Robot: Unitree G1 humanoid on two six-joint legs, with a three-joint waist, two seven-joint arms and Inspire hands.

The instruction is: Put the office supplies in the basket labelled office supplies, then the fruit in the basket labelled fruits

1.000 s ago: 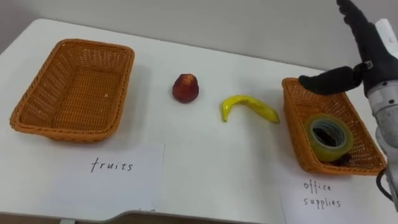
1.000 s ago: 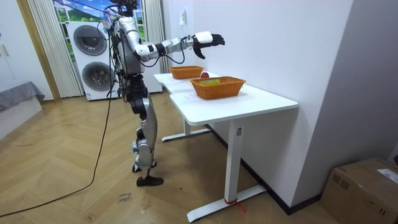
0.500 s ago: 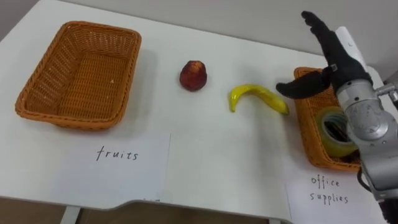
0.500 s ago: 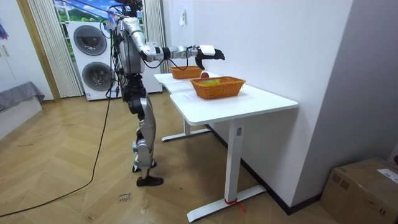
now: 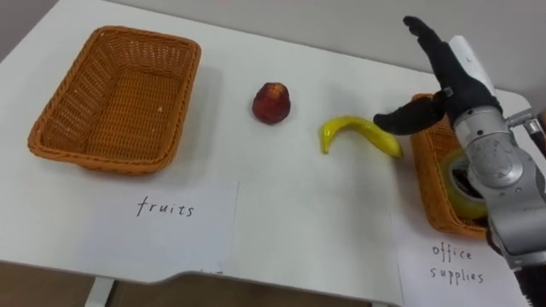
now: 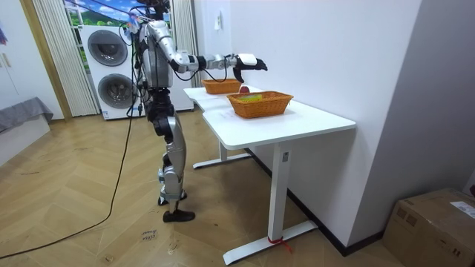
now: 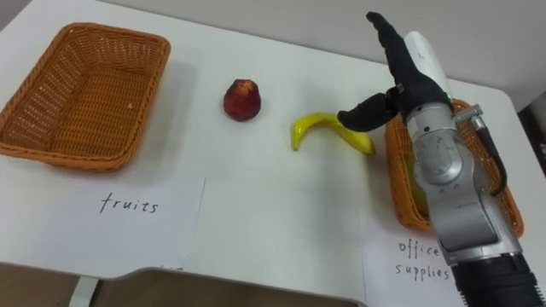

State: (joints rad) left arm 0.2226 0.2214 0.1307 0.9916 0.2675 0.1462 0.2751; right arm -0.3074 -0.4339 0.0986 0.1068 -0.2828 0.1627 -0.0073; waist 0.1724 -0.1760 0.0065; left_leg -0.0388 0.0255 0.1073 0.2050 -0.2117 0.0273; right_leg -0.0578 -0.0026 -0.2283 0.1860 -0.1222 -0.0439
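Sorting is partly done: a roll of tape (image 5: 458,186) lies in the right basket (image 5: 426,183), while the banana (image 5: 357,133) and a red fruit (image 5: 271,102) lie on the white desk (image 5: 281,213) — the left basket (image 5: 119,102) holds nothing. The robot's right hand (image 5: 448,81) hovers over the banana's right end, fingers straight and released, grasping nothing. Paper labels (image 5: 171,223) lie before each basket; the path leftward looks unobstructed.
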